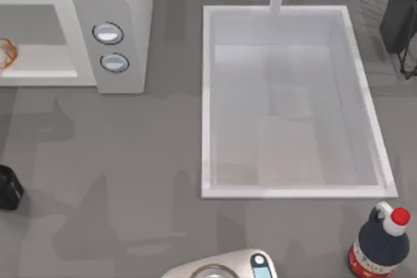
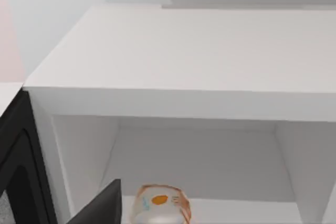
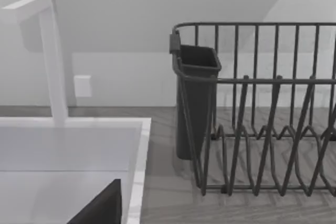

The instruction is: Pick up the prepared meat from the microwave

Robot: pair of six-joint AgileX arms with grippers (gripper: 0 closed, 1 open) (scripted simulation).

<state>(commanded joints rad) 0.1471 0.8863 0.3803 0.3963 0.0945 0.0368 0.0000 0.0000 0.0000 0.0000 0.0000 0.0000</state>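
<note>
While the left wrist view faces straight into the open microwave [image 2: 173, 103], the prepared meat [image 2: 160, 205] sits on the cavity floor near its front edge; from above it lies at the table's far left edge [image 1: 6, 53]. A dark finger [image 2: 102, 205] of the left end effector juts beside the meat, apart from it; I cannot tell whether that end effector is released or clenched. The right arm points toward the dish rack [image 3: 262, 129] beside the sink [image 1: 293, 102]; its grip state cannot be told either.

Bright even light, soft shadows on counter [image 1: 130, 180], no glare
</note>
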